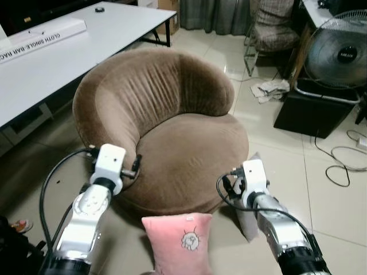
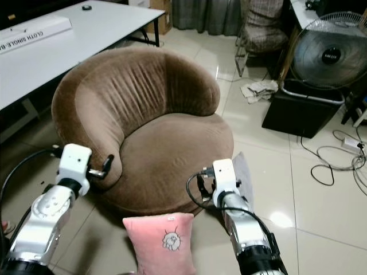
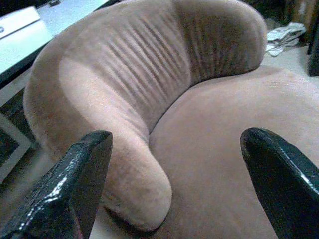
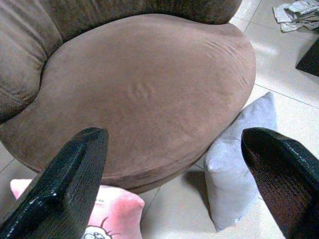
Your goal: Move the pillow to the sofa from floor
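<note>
A pink pillow with a cartoon face stands on the tile floor just in front of the round brown sofa. A grey pillow leans against the sofa's right front, partly hidden behind my right arm in the eye views. My left gripper is open, held above the sofa's left armrest and facing the seat. My right gripper is open too, hovering over the floor between the two pillows and facing the seat's front edge. Neither holds anything.
A white table with a long white box stands at the left. A fan on a black box, loose cables, crumpled paper and a chair lie beyond the sofa.
</note>
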